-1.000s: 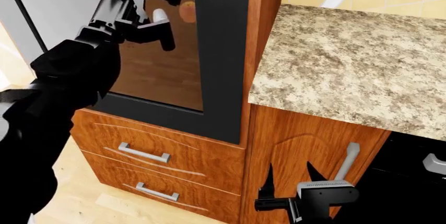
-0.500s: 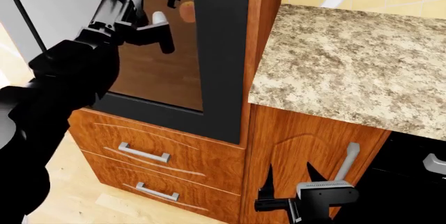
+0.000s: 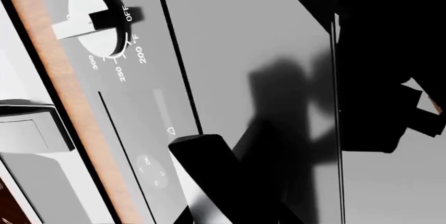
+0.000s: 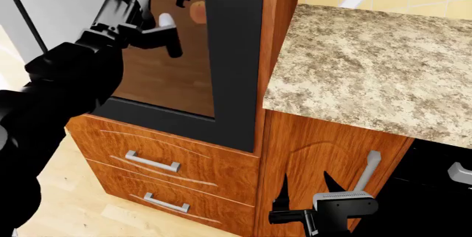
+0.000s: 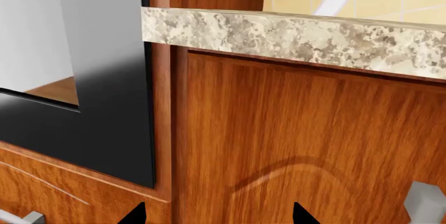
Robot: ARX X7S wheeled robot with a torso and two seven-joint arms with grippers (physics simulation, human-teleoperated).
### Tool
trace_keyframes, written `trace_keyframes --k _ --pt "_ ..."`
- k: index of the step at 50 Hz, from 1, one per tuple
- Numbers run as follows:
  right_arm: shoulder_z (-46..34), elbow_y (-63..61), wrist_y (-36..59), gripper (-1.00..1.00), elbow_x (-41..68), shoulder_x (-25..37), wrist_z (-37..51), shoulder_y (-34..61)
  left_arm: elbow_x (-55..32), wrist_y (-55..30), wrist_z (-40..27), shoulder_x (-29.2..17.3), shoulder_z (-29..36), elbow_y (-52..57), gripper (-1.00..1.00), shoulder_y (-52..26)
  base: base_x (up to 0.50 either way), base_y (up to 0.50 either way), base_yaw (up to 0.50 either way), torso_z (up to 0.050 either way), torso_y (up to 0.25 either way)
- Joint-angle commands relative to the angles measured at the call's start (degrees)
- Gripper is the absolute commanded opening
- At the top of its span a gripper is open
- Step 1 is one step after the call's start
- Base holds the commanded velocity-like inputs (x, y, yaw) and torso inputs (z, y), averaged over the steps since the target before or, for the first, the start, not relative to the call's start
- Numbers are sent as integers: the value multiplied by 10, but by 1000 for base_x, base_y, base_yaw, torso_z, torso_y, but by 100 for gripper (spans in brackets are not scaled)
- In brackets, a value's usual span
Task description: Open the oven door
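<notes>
So we're at the reach-for-the-handle stage on this one. The oven door [image 4: 221,66] looks flush in its wooden column, so our read is that the pull hasn't started.

The left gripper [image 4: 158,24] is up at the door's top edge, right in front of the glossy glass, and the door fills everything behind and below it. In the head view we see a pale-tipped finger [image 4: 167,21] and a dark one hanging just under it, both right up against the window. We honestly can't tell if the jaws are apart or together, or whether anything is between them. The grey bar handle is visible at the top left of the head view, by the fingers. The left wrist view just gives us the control panel with its temperature knob [image 3: 97,23] close by, plus dark finger shapes and their shadow.

Next move, as we judge it: get the fingers properly around the handle, then pull out and down in an arc so the door swings on its bottom hinge.

The right gripper [image 4: 306,190] hangs low, well apart from the oven, in front of the wooden cabinet door [image 4: 324,154] under the countertop [image 4: 368,66]. Its two dark tips are spread, holding nothing.
</notes>
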Motion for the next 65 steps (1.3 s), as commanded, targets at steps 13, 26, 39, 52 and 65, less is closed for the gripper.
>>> trace_keyframes --k 13,26,39,52,65 --pt "-7 5 -3 100 0 2 4 3 37 -122 -54 -105 -14 258 -100 -27 0 -1 -1 1 4" --pt "-9 4 -2 100 1 4 6 3 56 -164 -69 -141 -12 344 -100 -31 0 -2 -2 0 4" --pt "-12 4 -3 100 0 5 8 3 72 -210 -77 -180 -14 439 -100 -34 1 -2 -2 2 5" --pt "-15 0 -3 100 -1 7 12 2 85 -250 -81 -217 -18 525 -100 -35 1 -3 -3 1 5" --pt "-17 0 -4 100 -1 9 14 3 97 -278 -89 -246 -20 586 -100 -28 0 -3 -4 2 5"
